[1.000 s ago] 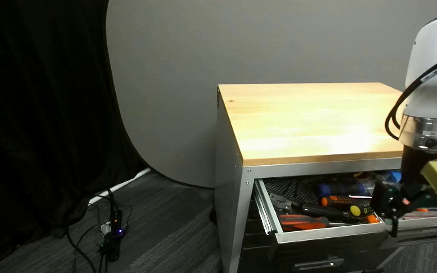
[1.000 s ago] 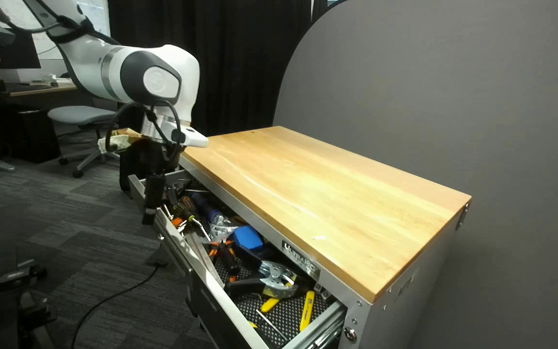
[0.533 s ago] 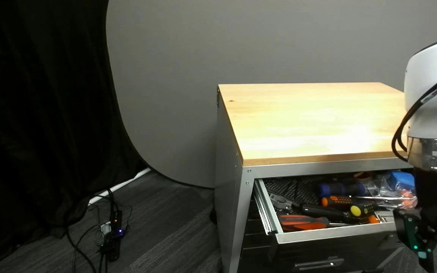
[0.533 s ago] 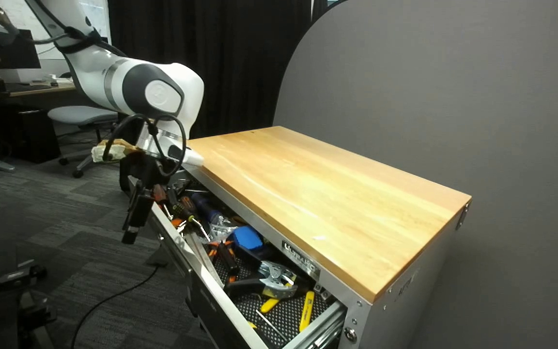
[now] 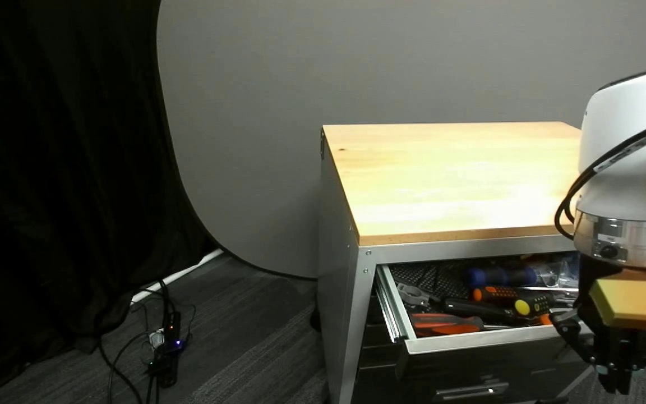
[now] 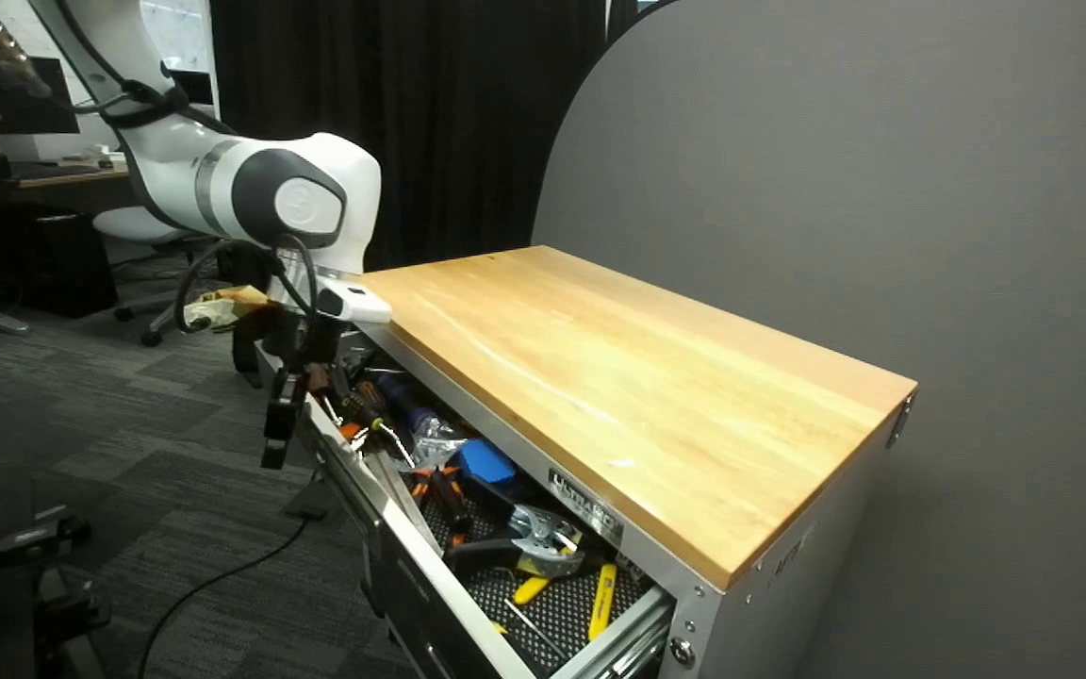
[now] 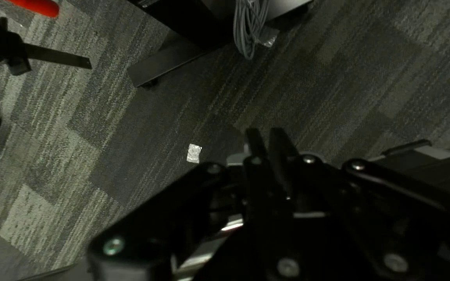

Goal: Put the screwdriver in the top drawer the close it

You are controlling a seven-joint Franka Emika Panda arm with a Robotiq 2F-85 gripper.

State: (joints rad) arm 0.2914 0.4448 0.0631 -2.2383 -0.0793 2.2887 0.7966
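"How far along are you?"

"Near the end, I judge. The yellow-and-black screwdriver [image 5: 535, 306] lies in the drawer [image 5: 469, 340], toward its near side; if that is the one meant, the first half is done. The drawer stands well out from under the wooden top [image 5: 457, 179], so closing is what's left."

"Holding anything?"

"Nothing that I can see. My gripper [image 5: 615, 387] is narrowed to a sliver and hangs at the right in an exterior view, on the near side of the drawer's front. Whether I touch that front, I can't tell."

"What else is in there?"

"Red handles [image 5: 449, 325] at the near left, in an exterior view, with a blue handle [image 5: 499, 276] farther back. In an exterior view a clamp [image 6: 543, 542] and a yellow handle [image 6: 602, 601] lie toward the near right."

"What next?"

"Push the front, I'd say, minding that the clamp doesn't snag."
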